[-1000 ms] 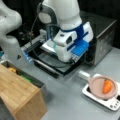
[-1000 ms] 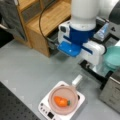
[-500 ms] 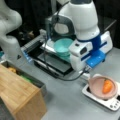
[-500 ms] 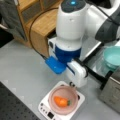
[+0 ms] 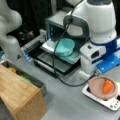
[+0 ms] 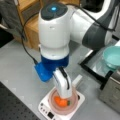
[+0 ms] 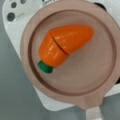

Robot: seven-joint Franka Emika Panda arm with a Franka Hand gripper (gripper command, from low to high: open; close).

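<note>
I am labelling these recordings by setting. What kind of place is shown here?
Probably a lab bench set up as a toy kitchen: a toy carrot lies in a pink pan on a small white hot plate, and a teal bowl rests on an open oven door.

Orange toy carrot (image 7: 65, 45), green stub at one end, seam across its body, lay on its side in a shallow pink pan (image 7: 105, 82). Pan sat on a white hot plate. Carrot roughly centred.
</note>
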